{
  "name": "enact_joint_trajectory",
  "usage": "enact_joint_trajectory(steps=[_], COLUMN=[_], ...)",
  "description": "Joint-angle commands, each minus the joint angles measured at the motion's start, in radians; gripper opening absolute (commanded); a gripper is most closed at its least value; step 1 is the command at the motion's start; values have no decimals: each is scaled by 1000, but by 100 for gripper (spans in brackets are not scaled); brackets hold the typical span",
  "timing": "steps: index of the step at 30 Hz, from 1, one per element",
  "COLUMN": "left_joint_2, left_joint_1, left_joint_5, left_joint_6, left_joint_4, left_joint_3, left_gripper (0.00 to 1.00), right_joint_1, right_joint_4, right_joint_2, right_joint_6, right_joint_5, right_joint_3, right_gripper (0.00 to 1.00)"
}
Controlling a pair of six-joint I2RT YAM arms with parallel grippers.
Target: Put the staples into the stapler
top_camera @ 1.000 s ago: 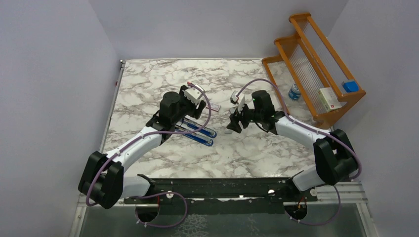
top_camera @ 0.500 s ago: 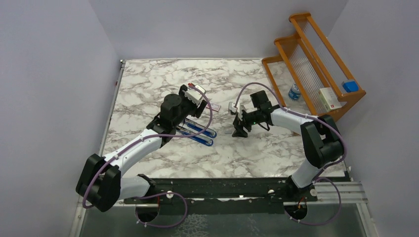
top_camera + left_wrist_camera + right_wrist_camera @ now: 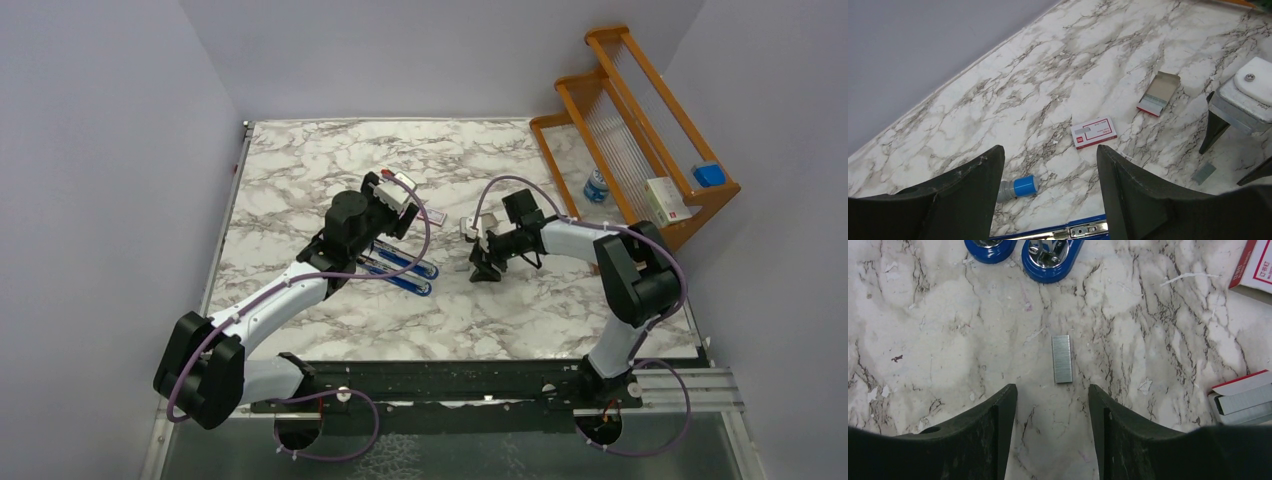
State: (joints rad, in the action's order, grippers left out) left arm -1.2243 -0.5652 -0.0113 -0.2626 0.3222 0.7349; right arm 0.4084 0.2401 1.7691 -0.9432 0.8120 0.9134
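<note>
The blue stapler point(image 3: 402, 265) lies opened out on the marble table, its two rounded ends point(image 3: 1053, 257) at the top of the right wrist view. A loose grey strip of staples point(image 3: 1062, 359) lies flat just ahead of my right gripper point(image 3: 1052, 390), which is open and empty, low over the table. The same strip point(image 3: 1203, 173) shows in the left wrist view. The white, red-labelled staples box point(image 3: 1094, 133) and its open tray point(image 3: 1158, 93) lie beyond. My left gripper point(image 3: 1049, 150) hovers open above the stapler's edge point(image 3: 1083, 230), holding nothing.
A small blue-capped cylinder point(image 3: 1018, 187) lies by the stapler. A wooden rack point(image 3: 640, 120) stands at the back right with a white box point(image 3: 668, 200) and a blue item point(image 3: 709, 174); a small bottle point(image 3: 596, 186) sits beside it. Walls close in on three sides.
My right gripper has shifted down toward the table by the staple strip, its arm folding in and its jaws narrowing a little. The left arm has barely moved.
</note>
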Motion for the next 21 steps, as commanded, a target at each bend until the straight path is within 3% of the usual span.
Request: enact_joint_trajectory(steps=[1, 21], left_joint_2=[27, 26], left_joint_1=[-2, -2], left_joint_5=[13, 0], left_joint_6=[-10, -19], left_joint_4=[29, 28], left_joint_3=[-17, -18], left_gripper=[71, 71], right_joint_1=[0, 47], right_joint_4=[7, 31], right_joint_2=[41, 98], right_joint_6=[-18, -22], right_joint_5=[-4, -68], right_joint_3=[39, 61], right_gripper=[56, 40])
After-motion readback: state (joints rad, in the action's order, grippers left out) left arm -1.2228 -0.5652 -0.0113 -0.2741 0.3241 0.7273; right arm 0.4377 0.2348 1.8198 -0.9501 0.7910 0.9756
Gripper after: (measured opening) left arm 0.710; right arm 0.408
